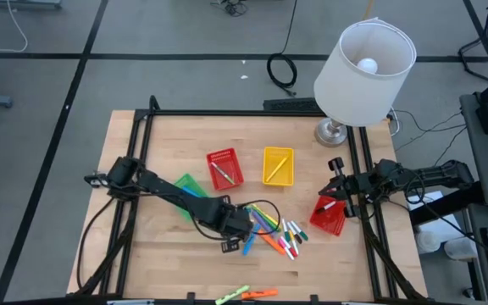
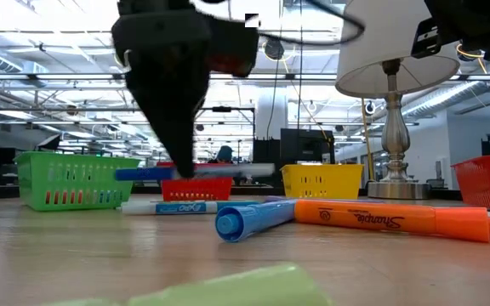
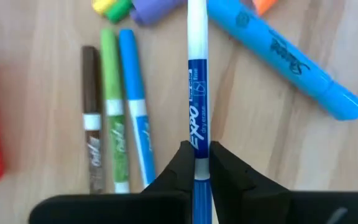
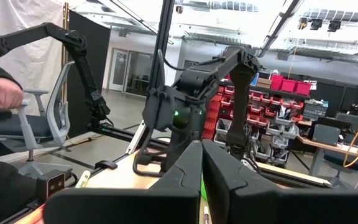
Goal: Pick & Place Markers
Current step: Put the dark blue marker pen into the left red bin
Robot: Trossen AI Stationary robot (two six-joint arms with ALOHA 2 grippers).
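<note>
My left gripper hangs over the pile of markers at the table's near middle, shut on a blue-and-white marker. In the low view this marker floats level above the table. Brown, green and blue markers and a blue highlighter lie flat on the wood below it. My right gripper waits shut at the table's right edge, touching nothing. My left gripper pinches the marker's barrel between its two fingers, just past the printed label. The fingers point down from above and lie across the marker. It hangs level, clear of the table, sticking out on both sides of the fingers.
A green basket, a red one and a yellow one stand mid-table; another red basket sits at the right. A lamp stands at the far right. More markers lie by the near edge.
</note>
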